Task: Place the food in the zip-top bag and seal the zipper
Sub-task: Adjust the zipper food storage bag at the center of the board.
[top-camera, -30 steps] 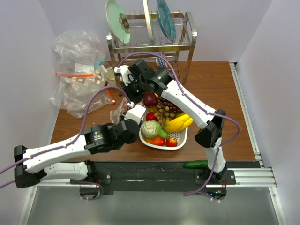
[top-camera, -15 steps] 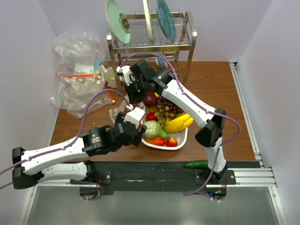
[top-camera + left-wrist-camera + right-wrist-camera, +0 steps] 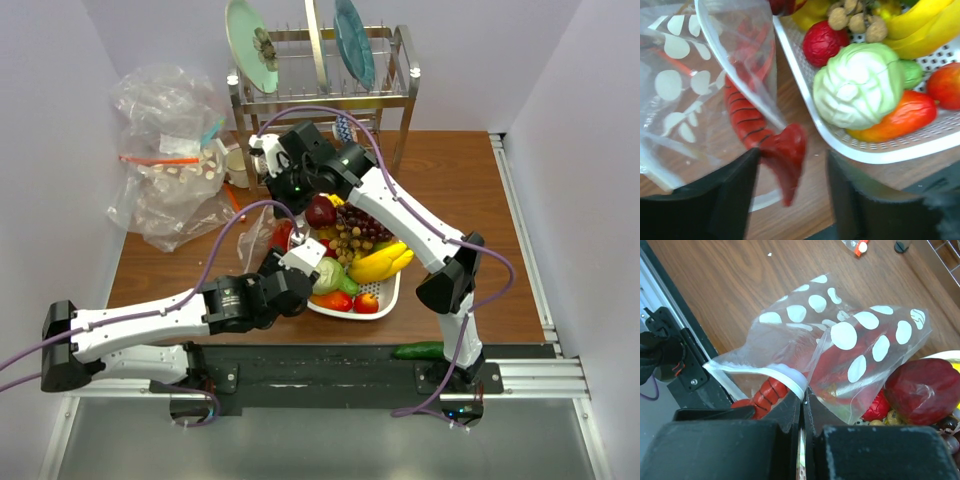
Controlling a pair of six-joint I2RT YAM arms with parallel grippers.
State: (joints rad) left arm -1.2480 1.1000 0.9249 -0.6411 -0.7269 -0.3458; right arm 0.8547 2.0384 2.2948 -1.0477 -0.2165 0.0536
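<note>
The dotted zip-top bag [image 3: 840, 340] hangs left of the white tray, and it also shows in the left wrist view [image 3: 680, 90]. My right gripper [image 3: 802, 402] is shut on its mouth edge at the zipper [image 3: 765, 371] and holds the mouth open. The red lobster [image 3: 747, 120] lies mostly inside the bag, with its tail sticking out. My left gripper [image 3: 792, 165] is open around that tail, which lies beside the left finger. The dark red apple [image 3: 922, 385], the pepper [image 3: 900, 117] and a small red fruit [image 3: 824, 42] lie in the tray [image 3: 805, 90].
The tray [image 3: 385, 298] also holds a pale cabbage [image 3: 860, 82] and yellow bananas [image 3: 380, 262]. A bulky clear bag [image 3: 165, 150] lies at the back left. A dish rack [image 3: 320, 80] with plates stands at the back. A cucumber [image 3: 418, 350] lies on the front rail.
My left gripper has barely moved, and is still by the tray's near left corner. The lobster now shows in the bag's mouth. My right gripper has barely moved.
</note>
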